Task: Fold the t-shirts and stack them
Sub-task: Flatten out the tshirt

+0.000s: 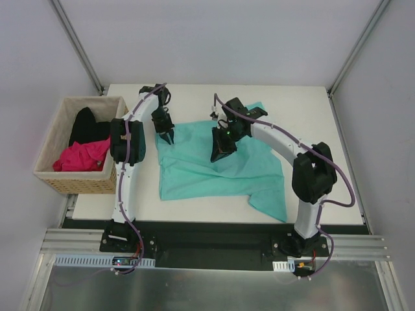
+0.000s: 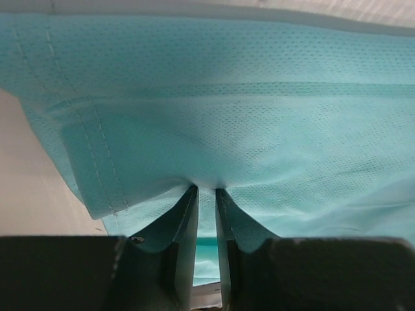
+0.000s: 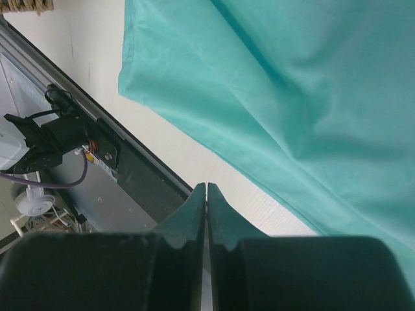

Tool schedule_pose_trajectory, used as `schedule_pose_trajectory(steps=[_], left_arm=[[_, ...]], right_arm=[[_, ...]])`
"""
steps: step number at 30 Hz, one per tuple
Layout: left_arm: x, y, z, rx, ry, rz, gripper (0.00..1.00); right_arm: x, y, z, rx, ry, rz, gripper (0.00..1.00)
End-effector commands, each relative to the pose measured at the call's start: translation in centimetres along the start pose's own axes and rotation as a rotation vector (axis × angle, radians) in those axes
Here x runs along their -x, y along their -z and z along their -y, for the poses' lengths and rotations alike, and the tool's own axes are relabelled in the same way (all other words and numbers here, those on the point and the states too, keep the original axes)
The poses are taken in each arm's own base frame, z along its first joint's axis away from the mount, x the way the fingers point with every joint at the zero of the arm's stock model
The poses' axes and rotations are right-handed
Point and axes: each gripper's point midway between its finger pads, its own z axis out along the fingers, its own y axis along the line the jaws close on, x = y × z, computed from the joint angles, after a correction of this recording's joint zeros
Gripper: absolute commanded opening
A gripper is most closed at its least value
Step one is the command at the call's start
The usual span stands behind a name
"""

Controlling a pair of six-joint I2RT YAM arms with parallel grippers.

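Observation:
A teal t-shirt (image 1: 214, 175) lies spread and partly doubled over on the white table (image 1: 298, 107). My left gripper (image 1: 167, 138) is at the shirt's far left edge. In the left wrist view it (image 2: 206, 189) is part open at the teal cloth (image 2: 259, 129), whose hemmed edge runs down the left. My right gripper (image 1: 219, 154) hovers over the middle of the shirt. In the right wrist view it (image 3: 206, 186) is shut with nothing between the fingers, and the teal shirt (image 3: 292, 97) lies past them. A magenta pink shirt (image 1: 83, 157) and a black shirt (image 1: 87, 126) lie in the basket.
A woven wicker basket (image 1: 81, 183) stands at the table's left edge, beside the left arm. Bare table shows behind and to the right of the shirt. The table's near edge and a black rail (image 3: 139, 175) show in the right wrist view.

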Motion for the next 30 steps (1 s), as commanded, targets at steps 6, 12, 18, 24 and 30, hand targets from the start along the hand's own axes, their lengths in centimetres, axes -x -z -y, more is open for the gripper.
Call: schedule_pose_trajectory(steps=[6, 12, 18, 24, 30], left_arm=[[1.7, -0.2, 0.8, -0.048, 0.003, 0.01, 0.17], [2.7, -0.3, 0.9, -0.089, 0.024, 0.014, 0.17], [3.9, -0.2, 1.9, -0.192, 0.048, 0.023, 0.18], [5.5, 0.0, 3.1, -0.301, 0.08, 0.03, 0.19], [5.4, 0.3, 2.8, -0.316, 0.095, 0.02, 0.19]], right_arm=[[-2.7, -2.6, -2.9, 0.092, 0.02, -0.11, 0.06], [-3.5, -3.5, -3.2, 0.081, 0.046, -0.159, 0.06], [-2.7, -3.0, -2.3, 0.038, 0.056, -0.136, 0.06], [-0.2, -0.9, 0.5, -0.02, 0.013, -0.058, 0.06], [4.3, 2.6, 6.3, -0.107, -0.095, 0.079, 0.07]])
